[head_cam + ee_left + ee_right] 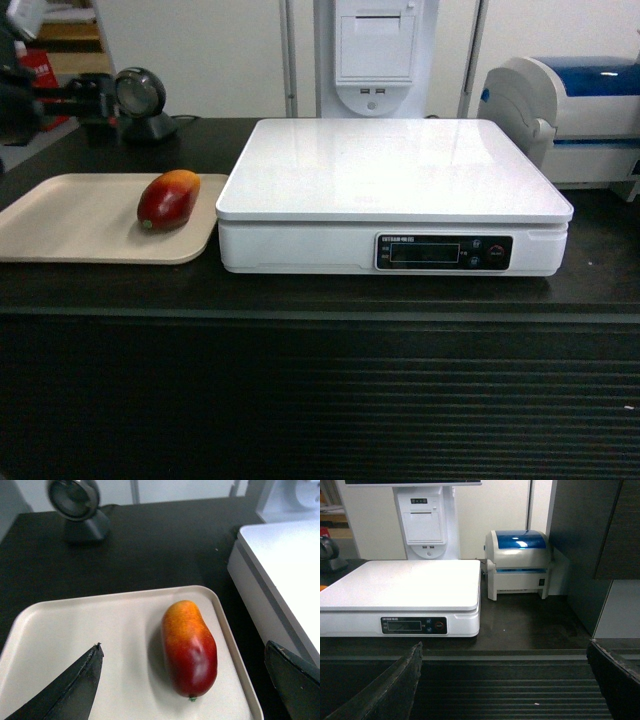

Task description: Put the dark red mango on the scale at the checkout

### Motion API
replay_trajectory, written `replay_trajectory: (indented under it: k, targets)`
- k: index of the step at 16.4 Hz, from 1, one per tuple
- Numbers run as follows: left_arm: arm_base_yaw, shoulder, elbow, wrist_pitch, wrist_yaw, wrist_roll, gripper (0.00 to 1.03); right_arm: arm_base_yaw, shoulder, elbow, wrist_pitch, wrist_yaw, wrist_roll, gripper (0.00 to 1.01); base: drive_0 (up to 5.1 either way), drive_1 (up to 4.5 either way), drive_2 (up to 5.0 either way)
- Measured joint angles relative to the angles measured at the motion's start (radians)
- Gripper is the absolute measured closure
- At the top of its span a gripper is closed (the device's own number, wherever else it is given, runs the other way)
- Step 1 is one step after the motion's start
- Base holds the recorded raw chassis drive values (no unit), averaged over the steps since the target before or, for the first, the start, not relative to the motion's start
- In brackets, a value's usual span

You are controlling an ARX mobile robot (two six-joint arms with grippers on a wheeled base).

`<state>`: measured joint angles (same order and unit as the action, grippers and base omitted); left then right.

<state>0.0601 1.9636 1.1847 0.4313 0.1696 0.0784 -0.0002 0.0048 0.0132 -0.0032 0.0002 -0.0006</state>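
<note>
A: Left gripper is nearest, jaws wide and holding nothing, above the mango on the tray. The right gripper is also wide, before the checkout.

B: And the risk?

A: I think the glossy mango can roll or slip if pinched off-centre. Beyond it, the raised edge of the scale could catch it.

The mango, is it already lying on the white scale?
No, the mango lies on the beige tray, left of the scale.
</note>
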Motion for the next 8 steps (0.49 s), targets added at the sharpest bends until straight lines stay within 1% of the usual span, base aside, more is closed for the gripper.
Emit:
replay_trajectory:
  k: [2, 4, 8]
  targets:
    - [-0.018, 0.148, 0.174, -0.133, 0.012, 0.057, 0.05, 0.000, 0.000, 0.000, 0.000, 0.000, 0.000, 0.03, 0.0, 0.00, 0.0]
    - [-0.019, 0.247, 0.288, -0.206, 0.011, 0.087, 0.05, 0.000, 0.000, 0.000, 0.000, 0.000, 0.000, 0.03, 0.0, 0.00, 0.0]
    - [-0.015, 0.295, 0.360, -0.259, 0.027, 0.087, 0.05, 0.000, 0.000, 0.000, 0.000, 0.000, 0.000, 0.03, 0.0, 0.00, 0.0]
